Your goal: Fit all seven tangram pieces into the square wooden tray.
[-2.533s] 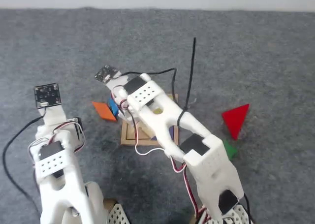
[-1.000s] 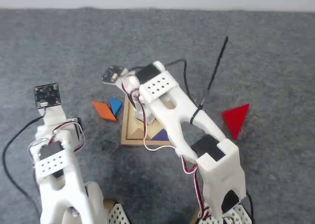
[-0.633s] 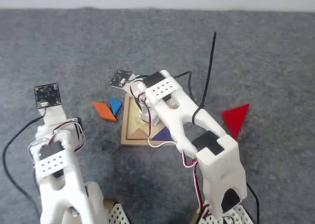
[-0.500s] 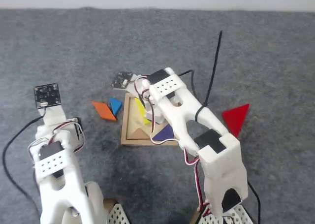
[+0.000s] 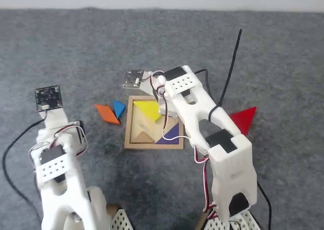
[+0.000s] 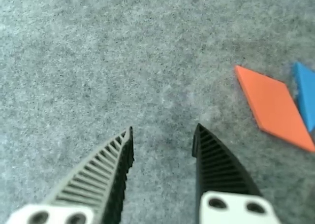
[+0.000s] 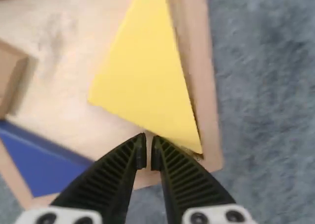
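Observation:
The square wooden tray (image 5: 128, 134) lies mid-table. In it are a yellow triangle (image 5: 148, 108), a purple piece (image 5: 170, 134) and a wood-coloured triangle (image 5: 144, 137). My right gripper (image 5: 163, 106) hangs over the tray's far right part. In the right wrist view the gripper (image 7: 147, 146) is shut, with nothing between its fingers, just above a corner of the yellow triangle (image 7: 147, 81) next to the tray's rim (image 7: 192, 61). An orange parallelogram (image 5: 107, 113) and a small blue triangle (image 5: 119, 108) lie left of the tray. My left gripper (image 6: 162, 135) stands open over bare carpet, short of the orange parallelogram (image 6: 273, 108).
A red triangle (image 5: 243, 120) lies on the grey carpet right of the tray, beyond the right arm (image 5: 228, 159). The left arm (image 5: 55, 164) is folded at the near left. A black cable (image 5: 230, 63) rises from the right arm.
The right arm has swung right, from beside the blue triangle to the tray's right part, uncovering the yellow triangle and the tray. The left arm has not moved.

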